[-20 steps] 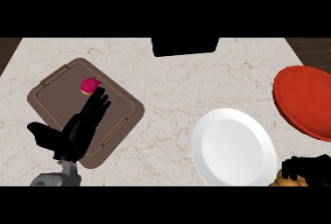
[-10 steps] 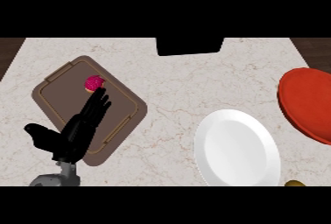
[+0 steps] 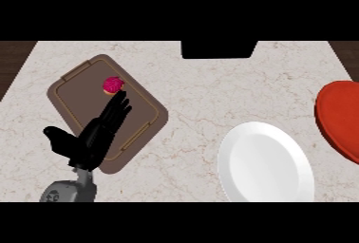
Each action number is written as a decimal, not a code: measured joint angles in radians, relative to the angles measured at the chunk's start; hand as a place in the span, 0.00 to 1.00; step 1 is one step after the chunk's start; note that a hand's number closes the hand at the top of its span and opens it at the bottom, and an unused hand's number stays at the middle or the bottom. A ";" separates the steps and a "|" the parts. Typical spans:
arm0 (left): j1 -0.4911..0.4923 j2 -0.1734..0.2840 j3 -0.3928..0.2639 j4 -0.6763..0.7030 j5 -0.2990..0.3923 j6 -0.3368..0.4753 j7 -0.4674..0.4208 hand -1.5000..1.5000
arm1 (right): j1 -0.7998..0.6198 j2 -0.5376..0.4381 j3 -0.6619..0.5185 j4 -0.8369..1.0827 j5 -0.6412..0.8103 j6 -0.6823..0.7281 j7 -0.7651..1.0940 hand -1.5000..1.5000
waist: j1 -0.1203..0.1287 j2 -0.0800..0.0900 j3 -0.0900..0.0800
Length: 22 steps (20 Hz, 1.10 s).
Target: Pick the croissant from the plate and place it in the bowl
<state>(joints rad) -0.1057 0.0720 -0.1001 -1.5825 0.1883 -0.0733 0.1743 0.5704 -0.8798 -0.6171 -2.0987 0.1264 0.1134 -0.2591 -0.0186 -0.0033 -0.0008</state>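
One tray point(image 3: 144, 124), brown, flat, rounded corners with handle slots, is sitting askew on the pale marbled surface point(image 3: 203, 90). One small pink cupcake point(image 3: 113, 85) is lying on it. One white round plate point(image 3: 266, 163) is sitting bare; no croissant is showing. One red bowl point(image 3: 340, 118) is showing at the right edge. One left hand point(image 3: 91, 137), black, is lying over the tray, fingers point(image 3: 116, 109) straight, holding nothing.

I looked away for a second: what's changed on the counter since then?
The right hand, seen a second ago at the lower right corner holding something orange-brown, has left the view. The left hand stays open over the brown tray, by the pink item. The white plate is bare; the red bowl barely moved.
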 measured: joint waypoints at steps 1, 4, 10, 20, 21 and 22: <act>0.003 -0.004 -0.006 0.008 -0.006 -0.004 -0.014 0.50 | -0.033 -0.005 0.008 0.038 -0.004 0.009 0.000 1.00 | 0.006 0.001 0.000; -0.010 -0.016 -0.017 0.004 -0.015 0.002 -0.005 0.50 | -0.145 -0.029 0.035 0.140 -0.006 0.037 0.020 1.00 | 0.020 0.004 0.001; -0.011 -0.017 -0.020 0.006 -0.016 -0.016 -0.002 0.50 | -0.388 -0.040 0.180 0.382 0.096 0.007 -0.001 1.00 | 0.036 0.007 0.001; -0.035 -0.032 -0.032 0.014 -0.015 -0.031 0.008 0.50 | -0.774 -0.005 0.431 0.887 0.408 -0.142 -0.073 1.00 | 0.068 0.015 0.002; -0.033 -0.025 -0.027 0.012 -0.009 -0.038 0.008 0.50 | -0.810 0.001 0.446 0.941 0.425 -0.135 -0.063 1.00 | 0.071 0.016 0.002; -0.035 -0.027 -0.027 0.021 -0.012 -0.037 0.003 0.50 | -0.836 0.016 0.463 0.984 0.444 -0.134 -0.047 0.00 | 0.069 0.016 0.002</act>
<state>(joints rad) -0.1405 0.0446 -0.1267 -1.5614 0.1761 -0.1105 0.1772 -0.2655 -0.8636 -0.1537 -1.1145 0.5707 -0.0210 -0.3062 0.0506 0.0123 0.0012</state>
